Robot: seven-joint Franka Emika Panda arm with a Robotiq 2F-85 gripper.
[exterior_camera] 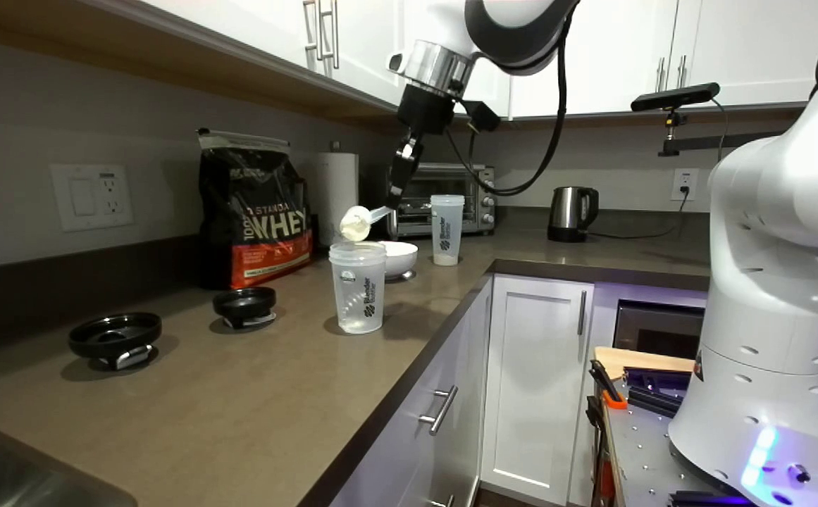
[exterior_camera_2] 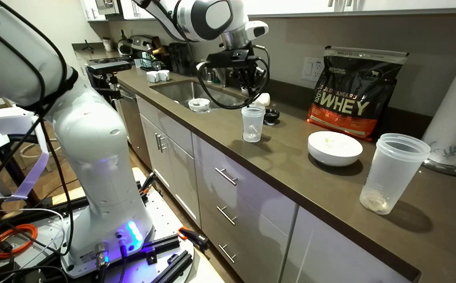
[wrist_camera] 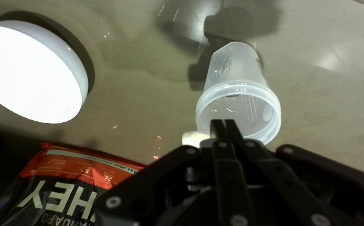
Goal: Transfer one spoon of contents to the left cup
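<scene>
My gripper (exterior_camera: 396,193) is shut on the handle of the spoon, a small whitish scoop (exterior_camera: 356,224) with pale powder in it. The scoop is tilted sideways, just above the rim of the left cup (exterior_camera: 359,292), a translucent plastic cup standing upright. In an exterior view the scoop (exterior_camera_2: 262,100) also sits over the rim of that cup (exterior_camera_2: 253,124). In the wrist view the fingertips (wrist_camera: 222,123) are close together over the cup's mouth (wrist_camera: 240,84). The scoop (wrist_camera: 195,138) shows at their left, its handle hidden behind the fingers.
A second translucent cup (exterior_camera_2: 394,173) has some powder at its bottom. A white bowl (exterior_camera_2: 334,148) stands between the cups. A black whey bag (exterior_camera: 257,211) and paper towel roll (exterior_camera: 338,190) stand by the wall. Two black lids (exterior_camera: 116,336) lie on the counter. A steel kettle (exterior_camera: 571,211) is farther back.
</scene>
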